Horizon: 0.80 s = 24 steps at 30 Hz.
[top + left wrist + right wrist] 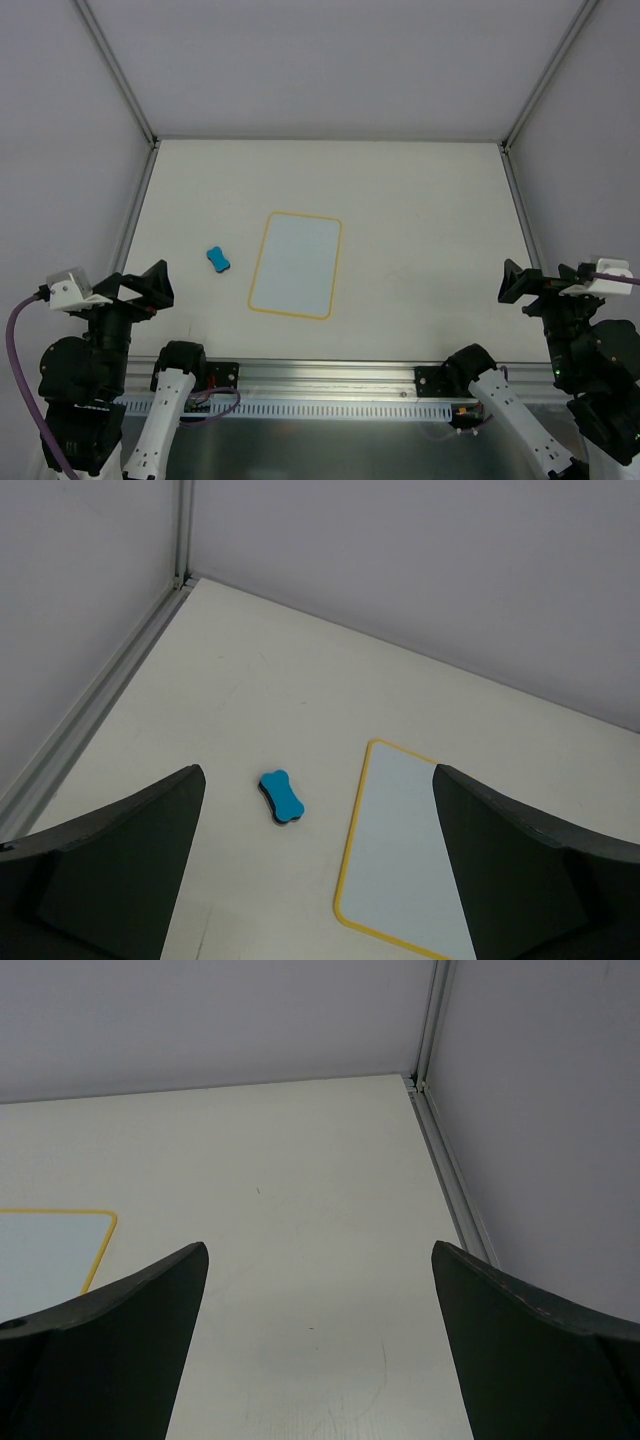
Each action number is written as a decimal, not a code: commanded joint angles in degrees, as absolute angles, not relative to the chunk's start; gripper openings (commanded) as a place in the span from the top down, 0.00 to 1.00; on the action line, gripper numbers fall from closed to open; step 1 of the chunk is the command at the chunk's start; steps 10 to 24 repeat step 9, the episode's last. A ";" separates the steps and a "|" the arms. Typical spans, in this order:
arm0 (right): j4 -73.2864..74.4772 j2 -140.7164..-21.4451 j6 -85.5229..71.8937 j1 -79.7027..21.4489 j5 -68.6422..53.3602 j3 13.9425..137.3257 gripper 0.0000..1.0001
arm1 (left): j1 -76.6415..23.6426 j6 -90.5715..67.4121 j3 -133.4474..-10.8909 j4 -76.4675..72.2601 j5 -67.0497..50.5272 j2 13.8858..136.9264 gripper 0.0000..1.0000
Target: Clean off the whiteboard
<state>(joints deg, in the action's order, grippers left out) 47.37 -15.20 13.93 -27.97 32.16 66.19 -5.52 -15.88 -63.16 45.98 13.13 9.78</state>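
One whiteboard (296, 265) lies flat mid-frame on the surface (420, 220), one blue eraser (218, 259) near its left edge, while left fingers (100, 880) and right fingers (540, 1360), at the lower corners, gape wide, holding nothing.

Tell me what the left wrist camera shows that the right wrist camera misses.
Left wrist only: the blue eraser, lying left of the whiteboard, apart from it. Right wrist only: the far right corner post. Both: the whiteboard's yellow border, the table, and each camera's own open gripper, the left gripper and the right gripper.
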 commanded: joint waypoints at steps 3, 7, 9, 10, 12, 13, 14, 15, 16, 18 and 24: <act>46.14 -14.41 13.89 -27.69 32.61 65.66 0.01 | -5.10 -16.79 -62.14 45.18 13.97 9.05 0.01; 45.88 -14.76 13.54 -27.77 31.91 65.30 0.01 | -5.10 -16.96 -61.44 45.18 13.80 8.79 0.01; 45.79 -15.12 13.54 -27.77 31.64 65.30 0.01 | -5.10 -16.96 -61.26 45.26 14.15 8.70 0.01; 45.79 -15.12 13.54 -27.77 31.64 65.30 0.01 | -5.10 -16.96 -61.26 45.26 14.15 8.70 0.01; 45.79 -15.12 13.54 -27.77 31.64 65.30 0.01 | -5.10 -16.96 -61.26 45.26 14.15 8.70 0.01; 45.79 -15.12 13.54 -27.77 31.64 65.30 0.01 | -5.10 -16.96 -61.26 45.26 14.15 8.70 0.01; 45.79 -15.12 13.54 -27.77 31.64 65.30 0.01 | -5.10 -16.96 -61.26 45.26 14.15 8.70 0.01; 45.79 -15.12 13.54 -27.77 31.64 65.30 0.01 | -5.10 -16.96 -61.26 45.26 14.15 8.70 0.01; 45.79 -15.12 13.54 -27.77 31.64 65.30 0.01 | -5.10 -16.96 -61.26 45.26 14.15 8.70 0.01; 45.79 -15.12 13.54 -27.77 31.64 65.30 0.01 | -5.10 -16.96 -61.26 45.26 14.15 8.70 0.01; 45.79 -15.12 13.54 -27.77 31.64 65.30 0.01 | -5.10 -16.96 -61.26 45.26 14.15 8.70 0.01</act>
